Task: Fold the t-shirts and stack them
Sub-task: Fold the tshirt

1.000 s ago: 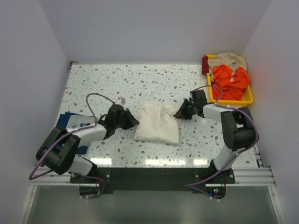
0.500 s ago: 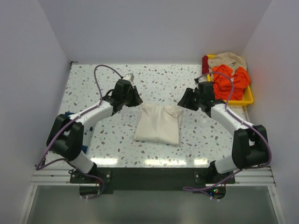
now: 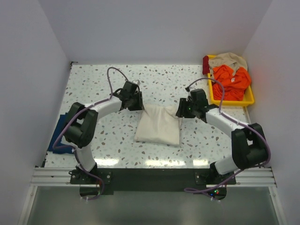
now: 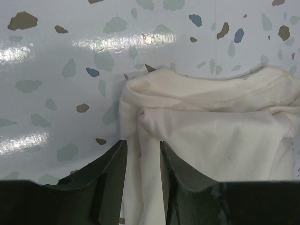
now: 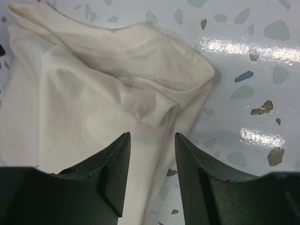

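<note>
The cream t-shirt point(image 3: 157, 124) lies folded in a rough rectangle at the table's middle. My left gripper point(image 3: 138, 103) is at its far left corner, my right gripper point(image 3: 181, 112) at its far right corner. In the left wrist view the gripper point(image 4: 142, 145) is open, its jaws astride a folded edge of the cream shirt point(image 4: 211, 131). In the right wrist view the gripper point(image 5: 152, 137) is open over the shirt's edge point(image 5: 93, 108), the collar just beyond. The navy t-shirt point(image 3: 56, 138) lies at the table's left edge, partly behind the left arm.
A yellow tray point(image 3: 249, 99) at the far right corner holds orange cloth point(image 3: 229, 80) and a beige garment point(image 3: 228, 59). The speckled tabletop point(image 3: 164, 79) is bounded by white walls on three sides.
The left arm moved a short way to the cream shirt's far left corner. The right gripper rose above the far right corner. The shirt's far edge is now bunched.
</note>
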Controlling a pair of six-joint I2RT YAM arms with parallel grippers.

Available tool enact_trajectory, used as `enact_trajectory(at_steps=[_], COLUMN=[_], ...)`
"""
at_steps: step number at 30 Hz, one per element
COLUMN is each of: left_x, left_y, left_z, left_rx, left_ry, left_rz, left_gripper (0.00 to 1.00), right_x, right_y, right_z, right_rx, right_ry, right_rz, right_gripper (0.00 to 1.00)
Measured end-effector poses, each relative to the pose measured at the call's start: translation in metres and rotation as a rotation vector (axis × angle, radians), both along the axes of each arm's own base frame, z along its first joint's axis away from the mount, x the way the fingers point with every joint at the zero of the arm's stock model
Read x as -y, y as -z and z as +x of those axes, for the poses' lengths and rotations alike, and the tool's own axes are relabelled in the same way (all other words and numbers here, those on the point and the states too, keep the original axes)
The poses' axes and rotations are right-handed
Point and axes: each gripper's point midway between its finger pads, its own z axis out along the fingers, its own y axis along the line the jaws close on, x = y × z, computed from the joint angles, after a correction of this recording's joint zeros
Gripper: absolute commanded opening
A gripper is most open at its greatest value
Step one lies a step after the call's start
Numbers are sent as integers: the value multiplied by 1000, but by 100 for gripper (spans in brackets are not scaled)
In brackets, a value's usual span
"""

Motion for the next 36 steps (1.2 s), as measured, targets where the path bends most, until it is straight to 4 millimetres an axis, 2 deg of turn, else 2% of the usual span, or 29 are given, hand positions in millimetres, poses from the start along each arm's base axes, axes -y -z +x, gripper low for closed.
enact_trajectory(at_steps=[7, 12, 22, 24, 26, 31, 34, 36], left_x=[7, 11, 20, 21, 22, 23, 23, 23], left_y=[8, 15, 10, 10, 11, 13, 13, 11], left_z=[10, 12, 20, 22, 23, 23, 23, 23], left_rx=[-7, -23, -5, -2, -3, -7, -7, -4], left_ry=[4, 11, 21, 23, 25, 26, 26, 25], left_rz=[-4, -11, -44, -48, -51, -53, -54, -55], left_gripper=[38, 36, 32, 29, 27, 11, 4, 0], right_x=[-2, 0, -6, -7, -8, -11, -11, -9], right_y=[26, 29, 41, 41, 39, 34, 32, 31], right_z=[-4, -3, 7, 8, 10, 15, 17, 18], right_rx=[-55, -57, -87, -88, -85, -74, -74, -73], right_ry=[-7, 2, 35, 44, 52, 76, 89, 102], right_rz=[-59, -72, -51, -43, -35, -13, -9, -13], right_gripper=[47, 47, 43, 39, 31, 11, 5, 4])
